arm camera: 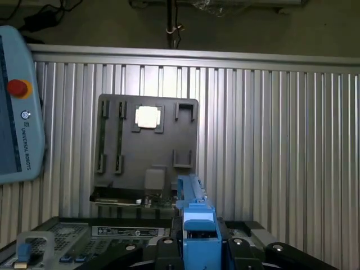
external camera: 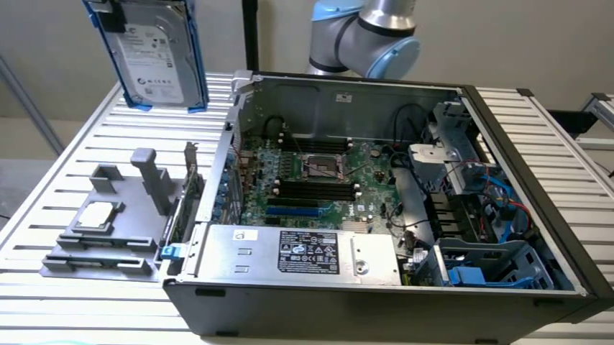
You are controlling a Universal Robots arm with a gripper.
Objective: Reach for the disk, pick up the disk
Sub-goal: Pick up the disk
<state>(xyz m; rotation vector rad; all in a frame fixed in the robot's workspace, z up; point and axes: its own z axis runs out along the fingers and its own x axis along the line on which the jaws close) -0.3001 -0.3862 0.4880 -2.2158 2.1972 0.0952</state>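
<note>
Blue-framed flat rect. disk [external camera: 154,61] in gripper [arm camera: 199,244]

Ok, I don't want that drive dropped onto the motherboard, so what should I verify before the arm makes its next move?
1. Disk lifted off the table: ok, it hangs upright in the air.
2. Fingers closed on the disk: ok, its blue frame sits between them.
3. Grip firm enough: cannot tell.
4. Disk clear of the computer case: ok, it hangs off to the exterior view's left of it.
5. Chip seated in the grey tray: ok.
</note>
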